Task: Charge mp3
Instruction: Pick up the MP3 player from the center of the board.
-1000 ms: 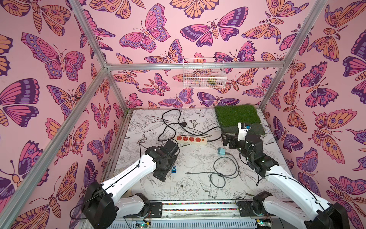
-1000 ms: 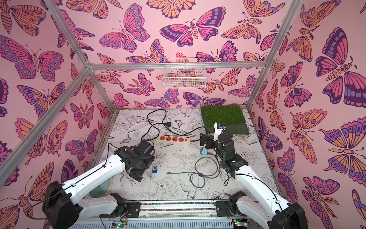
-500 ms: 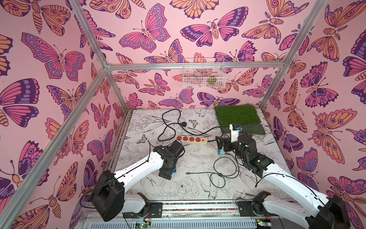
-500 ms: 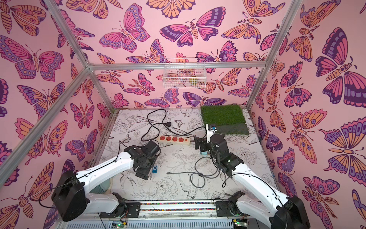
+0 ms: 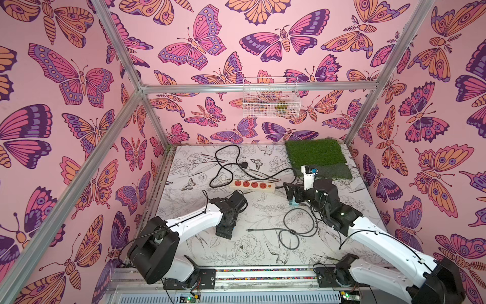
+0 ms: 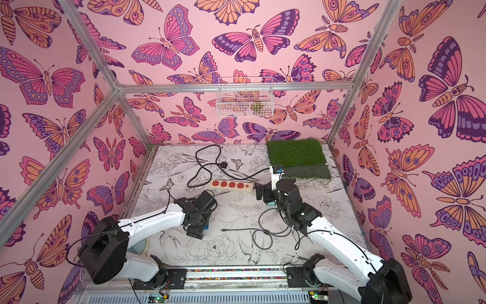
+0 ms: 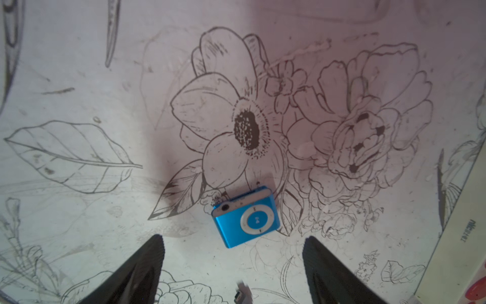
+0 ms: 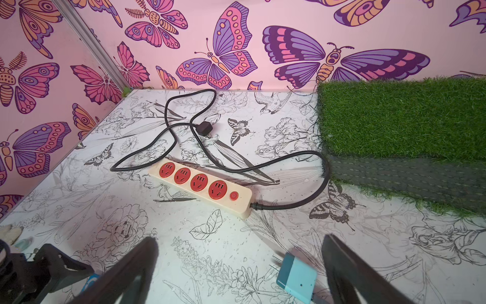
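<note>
Shows one mp3 point(image 7: 246, 217) flat on the table point(image 5: 263, 252), directly below the left gripper point(image 7: 233, 238), lower left of centre in both top views; jaws spread wide, gripping nothing. Shows the right gripper point(image 8: 239, 238) fully spread and empty, one charger cube point(image 8: 295, 280) on the table well below its fingers. Counts one power strip point(image 8: 200, 185): four red sockets, one red switch; side lettering too blurred to read.

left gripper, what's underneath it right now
The mp3 lies face up on the flower-printed table, just past the tips of the left gripper, jaws open, not touching it. In both top views the gripper covers nearly all of it.
</note>
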